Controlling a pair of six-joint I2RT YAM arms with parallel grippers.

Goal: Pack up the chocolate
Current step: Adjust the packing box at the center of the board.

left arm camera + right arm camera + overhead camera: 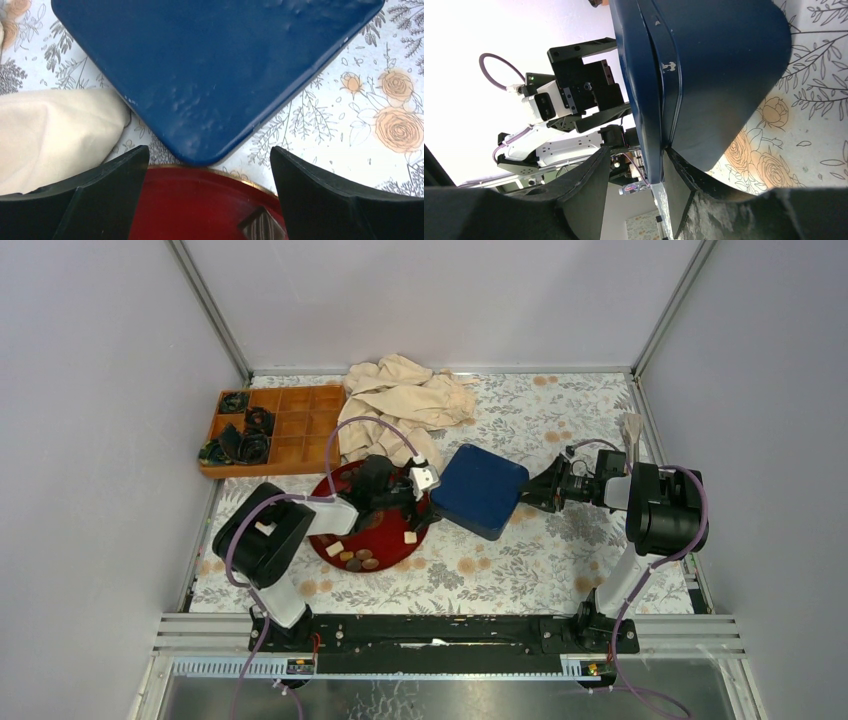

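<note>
Left gripper [424,483] jaws wide apart, holding nothing, over plate [322,545]. Chocolate [356,559] sits behind it, toward its own base. Right gripper [532,492] is clamped on the box [480,488] edge.
Left wrist: box corner just ahead, one chocolate [260,225] below by one finger.
Right wrist: jaws pinch the box rim.
Pieces likely light, rigid, smooth, easily scuffed. Pinch gently across flat sides.

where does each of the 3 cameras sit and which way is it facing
Top external: above and behind the bases, looking down on the floral table; both arms show.
Left wrist: looks past the open left gripper at the dark blue square tin and round red plate.
Right wrist: looks sideways along the right gripper clamping the tin's edge; left arm behind.
Shared: all show the tin.
</note>
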